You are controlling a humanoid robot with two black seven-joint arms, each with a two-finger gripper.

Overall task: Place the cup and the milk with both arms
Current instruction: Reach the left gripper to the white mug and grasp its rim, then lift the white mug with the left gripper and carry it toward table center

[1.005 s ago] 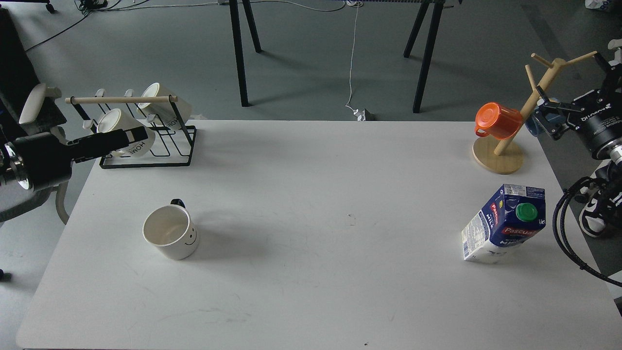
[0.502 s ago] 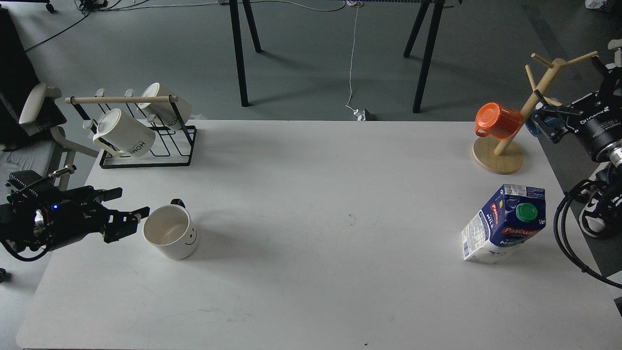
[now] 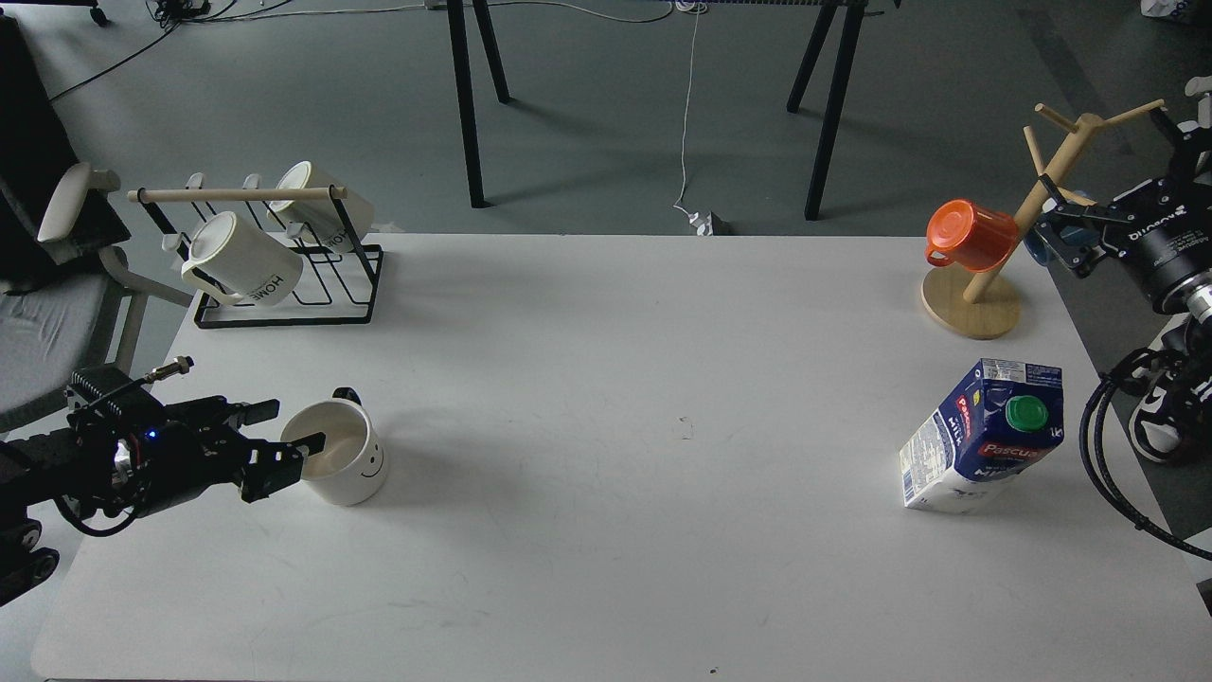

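The white cup (image 3: 343, 466) with a black handle and a smiley face stands upright on the left of the white table (image 3: 606, 398). My left gripper (image 3: 295, 426) is open at the cup's left rim: its nearer fingertip (image 3: 312, 442) overlaps the cup's mouth and the other finger ends just left of the cup. The blue-and-white milk carton (image 3: 985, 438) with a green cap stands upright at the right. My right gripper (image 3: 1062, 235) is open and empty beyond the table's right edge, well behind the milk, next to the wooden mug tree.
A black wire rack (image 3: 284, 284) with two cream "HOME" mugs stands at the back left. A wooden mug tree (image 3: 975, 298) holding an orange cup (image 3: 971, 235) stands at the back right. A grey chair (image 3: 47, 322) is left of the table.
My left arm dropped from beside the wire rack to table height, then moved right until its open fingers reached the cup's rim. The right gripper has barely shifted. Cup and milk have not moved.
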